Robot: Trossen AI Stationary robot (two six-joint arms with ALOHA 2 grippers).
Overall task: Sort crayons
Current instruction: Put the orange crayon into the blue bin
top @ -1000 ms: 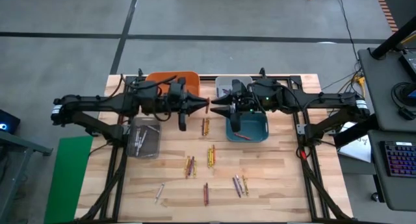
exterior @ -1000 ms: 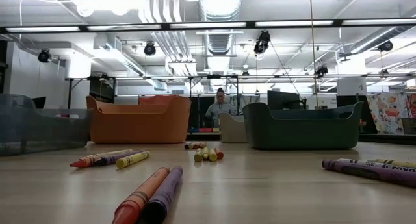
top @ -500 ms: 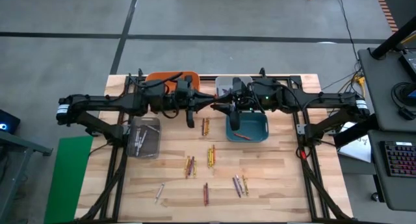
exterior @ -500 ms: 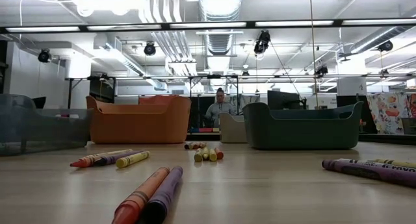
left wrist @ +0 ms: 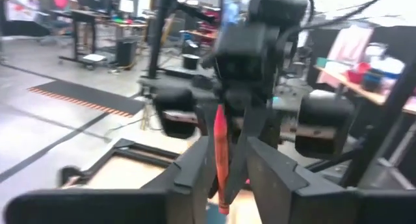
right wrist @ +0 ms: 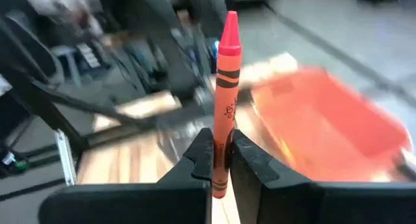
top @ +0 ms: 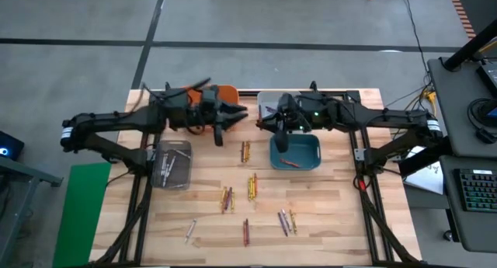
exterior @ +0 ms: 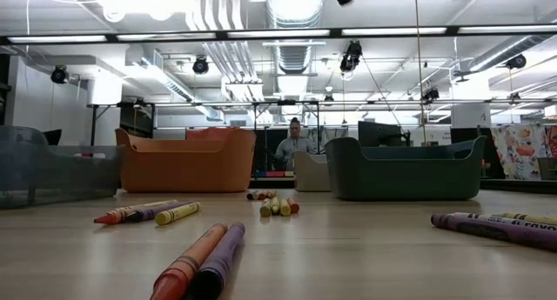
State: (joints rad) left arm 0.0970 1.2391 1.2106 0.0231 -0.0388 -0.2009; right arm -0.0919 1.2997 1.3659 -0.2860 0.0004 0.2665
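Right gripper (right wrist: 221,149) is now seen clamped on a red crayon (right wrist: 227,74), the stick held low on its paper wrapper with the pointed tip standing clear of the fingers. Half a second ago the two grippers were met tip to tip at the upper centre of the high view. They have since been drawn a little apart, and the left gripper (top: 235,113) is shown with its fingers spread and nothing between them but air (a hand-over, by the look of it). The crayon has therefore been passed to the right arm. It is judged that it can now be carried to a bin on that side, perhaps the teal bin (top: 317,151) just below the right gripper in the high view, where one red stick already lies.

The crayon is a slim waxy cylinder with a cone tip and a printed matte sleeve; it should be light and a little slippery. The orange bin (top: 227,93) at upper centre-left, the teal bin and a smoky translucent bin (top: 172,165) at centre-left are smooth moulded tubs with rounded corners. The remaining crayons (top: 251,186) are scattered in small clusters across the lower middle of the pale, planked wooden table (top: 334,214).
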